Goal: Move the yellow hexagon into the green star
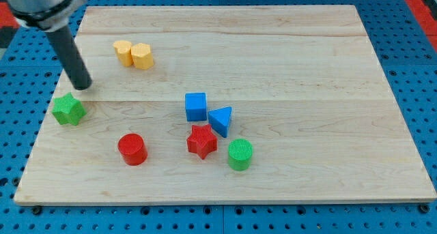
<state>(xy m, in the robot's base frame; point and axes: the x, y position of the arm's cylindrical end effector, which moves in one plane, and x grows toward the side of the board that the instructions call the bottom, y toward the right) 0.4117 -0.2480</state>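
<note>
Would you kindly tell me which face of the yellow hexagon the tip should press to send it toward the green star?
Press the yellow hexagon on its upper-right face, since the green star lies toward the view's lower left. My tip sits just above the star, and another yellow block touches the hexagon's left.

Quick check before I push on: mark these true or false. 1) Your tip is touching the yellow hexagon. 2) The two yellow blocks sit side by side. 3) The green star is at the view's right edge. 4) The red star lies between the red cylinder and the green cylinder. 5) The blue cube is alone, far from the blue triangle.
1) False. My tip is just above the green star, well away from the yellow hexagon.
2) True; the other yellow block touches the hexagon.
3) False. It is near the view's left edge.
4) True: red cylinder, red star, green cylinder.
5) False. The blue cube is right beside the blue triangle.
</note>
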